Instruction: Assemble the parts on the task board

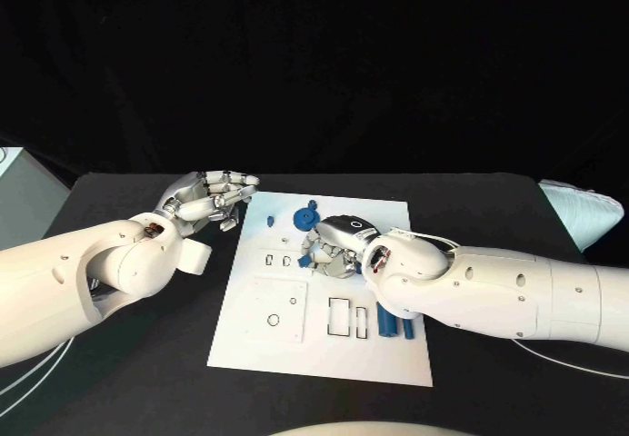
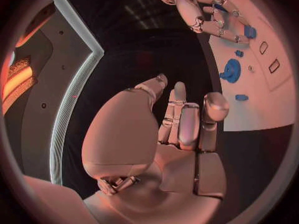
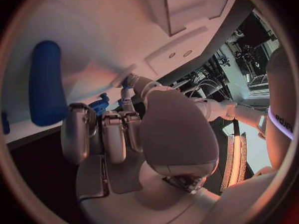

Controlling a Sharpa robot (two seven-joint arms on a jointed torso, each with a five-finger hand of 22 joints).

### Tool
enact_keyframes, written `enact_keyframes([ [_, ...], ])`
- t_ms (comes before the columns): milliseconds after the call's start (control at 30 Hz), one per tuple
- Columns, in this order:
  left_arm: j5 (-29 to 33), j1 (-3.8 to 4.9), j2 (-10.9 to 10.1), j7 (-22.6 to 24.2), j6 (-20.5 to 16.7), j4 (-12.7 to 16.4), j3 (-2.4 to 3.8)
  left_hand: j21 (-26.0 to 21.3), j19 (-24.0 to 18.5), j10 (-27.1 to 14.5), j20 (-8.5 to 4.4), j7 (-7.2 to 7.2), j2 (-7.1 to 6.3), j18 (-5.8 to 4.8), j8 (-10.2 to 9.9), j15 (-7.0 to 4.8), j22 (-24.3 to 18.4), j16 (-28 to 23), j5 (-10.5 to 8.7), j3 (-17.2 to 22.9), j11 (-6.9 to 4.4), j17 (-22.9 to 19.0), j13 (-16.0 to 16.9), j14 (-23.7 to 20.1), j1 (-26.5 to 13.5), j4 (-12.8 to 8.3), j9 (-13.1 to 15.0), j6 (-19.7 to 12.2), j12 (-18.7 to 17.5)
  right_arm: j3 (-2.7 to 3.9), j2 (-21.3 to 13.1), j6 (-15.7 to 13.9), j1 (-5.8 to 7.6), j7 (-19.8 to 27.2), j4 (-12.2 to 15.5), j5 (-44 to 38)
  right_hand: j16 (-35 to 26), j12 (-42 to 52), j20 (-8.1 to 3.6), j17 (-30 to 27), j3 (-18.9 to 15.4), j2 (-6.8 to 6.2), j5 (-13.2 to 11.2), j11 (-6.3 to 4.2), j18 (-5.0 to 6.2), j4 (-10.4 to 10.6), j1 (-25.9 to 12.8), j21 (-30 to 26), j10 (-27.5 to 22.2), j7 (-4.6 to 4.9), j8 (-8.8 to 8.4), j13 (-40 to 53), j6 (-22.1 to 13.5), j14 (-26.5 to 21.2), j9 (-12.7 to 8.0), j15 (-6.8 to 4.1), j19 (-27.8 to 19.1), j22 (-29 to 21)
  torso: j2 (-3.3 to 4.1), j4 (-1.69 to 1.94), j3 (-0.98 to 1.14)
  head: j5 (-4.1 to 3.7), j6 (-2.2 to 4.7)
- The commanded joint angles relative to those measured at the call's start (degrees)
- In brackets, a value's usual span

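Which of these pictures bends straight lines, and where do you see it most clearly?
Head view: the task board keeps straight edges. Left wrist view: the board's edge curves, behind the left hand. Right wrist view: the board's cut-outs bow, and the blue part close to the lens looks swollen and soft.

Head view: even overhead light leaves the white task board (image 1: 321,300) bright against the dark desk (image 1: 498,218); the background falls to black, and a soft shadow lies under the right arm. Wrist views: fisheye bending curves straight edges toward the circular rim, which darkens into the frame. A warm reddish tint covers both. The near blue cylinder (image 3: 47,82) appears soft and unfocused.
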Motion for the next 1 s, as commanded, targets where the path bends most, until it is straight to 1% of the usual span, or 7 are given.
enact_keyframes([
  [33,-0.1,0.02,0.1,0.2,1.0,0.1,0.03,0.4,0.4,-0.3,-0.03,0.06,-0.11,-1.09,0.4,-0.02,0.0,0.3,-0.17,0.3,0.12,0.0,0.1,0.3,-0.3,0.0,0.1,-0.3,0.2,-0.17,0.1,3.4,-0.18,-0.2,-0.1,-0.7,0.1,0.0,0.29,13.3,-0.4,-0.69,0.7,0.43,-0.13,0.0,-0.5,-0.2,4.4,0.19,-0.36,13.0,0.0,5.6,-0.1,0.52,-0.1,7.0,0.02,-0.01,-0.01,-0.01,-0.04],
  [400,-0.1,0.02,0.1,0.0,0.9,0.1,0.03,0.4,0.4,-0.3,-0.03,0.07,-0.11,-1.09,0.4,-0.02,0.1,0.3,-0.18,0.4,0.12,0.1,0.1,0.3,-0.3,0.0,0.1,-0.4,0.3,-0.18,0.2,5.3,-0.18,-0.7,-0.3,-0.7,0.1,-0.2,0.34,13.2,-0.7,-0.96,0.9,0.49,-0.1,0.0,-1.0,-0.4,4.3,0.26,-0.6,12.8,-0.3,5.5,-0.2,0.58,-0.2,7.0,0.04,-0.01,0.02,0.01,-0.26],
  [667,-0.1,0.02,0.1,0.0,0.9,0.1,0.03,0.4,0.4,-0.4,-0.03,0.08,-0.13,-1.08,0.4,-0.01,0.0,0.3,-0.18,0.4,0.13,0.1,0.1,0.3,-0.4,0.0,0.1,-0.4,0.3,-0.18,0.2,5.5,-0.17,-1.1,-0.4,-0.7,0.1,-0.1,0.39,13.2,-1.0,-0.56,1.4,0.47,-0.1,0.3,-1.5,-0.4,4.3,0.22,-0.55,12.9,-0.1,5.5,-0.2,0.61,-0.1,7.0,0.01,-0.06,0.03,-0.02,-0.33],
  [767,-0.2,0.02,0.1,-0.1,0.9,0.1,0.03,0.4,0.4,-0.4,-0.03,0.08,-0.13,-1.08,0.4,-0.01,0.0,0.3,-0.18,0.4,0.13,0.1,0.1,0.3,-0.4,0.0,0.1,-0.4,0.3,-0.18,0.2,5.2,-0.17,-1.4,-0.4,-0.7,0.1,0.0,0.37,13.3,-0.9,-0.23,2.2,0.37,-0.1,0.4,-1.7,-0.4,4.4,0.09,-0.38,13.0,0.3,5.6,-0.1,0.55,-0.1,7.0,0.02,-0.03,0.03,-0.06,-0.32],
  [933,-0.4,0.02,0.1,-0.3,0.9,0.0,0.02,0.5,0.4,-0.4,-0.02,0.08,-0.1,-1.09,0.4,-0.01,0.1,0.3,-0.17,0.4,0.13,0.1,0.1,0.3,-0.3,0.0,0.0,-0.5,0.3,-0.18,0.3,4.4,-0.17,-2.1,-0.3,-0.8,0.2,0.3,0.14,13.5,-0.4,0.39,4.9,-0.09,-0.15,0.4,-1.9,-0.1,4.6,-0.43,0.4,13.2,1.9,5.6,0.2,0.22,0.1,7.3,-0.02,-0.01,0.01,-0.11,-0.3],
  [967,-0.6,0.02,0.1,-0.3,0.9,0.0,0.02,0.5,0.4,-0.4,-0.02,0.08,-0.1,-1.09,0.4,-0.01,0.1,0.3,-0.17,0.4,0.13,0.1,0.1,0.3,-0.3,0.0,0.0,-0.5,0.3,-0.18,0.3,4.1,-0.17,-2.1,-0.2,-0.8,0.2,0.5,-0.07,13.6,0.0,0.65,6.4,-0.38,-0.2,0.4,-2.2,0.1,4.8,-0.76,0.87,13.3,2.8,5.6,0.3,-0.04,0.2,7.5,-0.02,-0.03,0.01,-0.1,-0.28],
  [1000,-0.8,0.02,0.1,-0.4,0.9,0.0,0.02,0.5,0.4,-0.4,-0.02,0.08,-0.1,-1.09,0.4,-0.01,0.1,0.3,-0.17,0.4,0.13,0.1,0.1,0.3,-0.3,0.0,0.0,-0.5,0.3,-0.18,0.3,3.8,-0.17,-2.1,-0.1,-0.8,0.2,0.5,-0.12,13.5,0.1,0.7,6.7,-0.45,-0.21,0.4,-2.2,0.1,4.8,-0.84,0.96,13.4,2.9,5.6,0.4,-0.1,0.2,7.5,-0.03,-0.03,0.01,-0.1,-0.28],
])
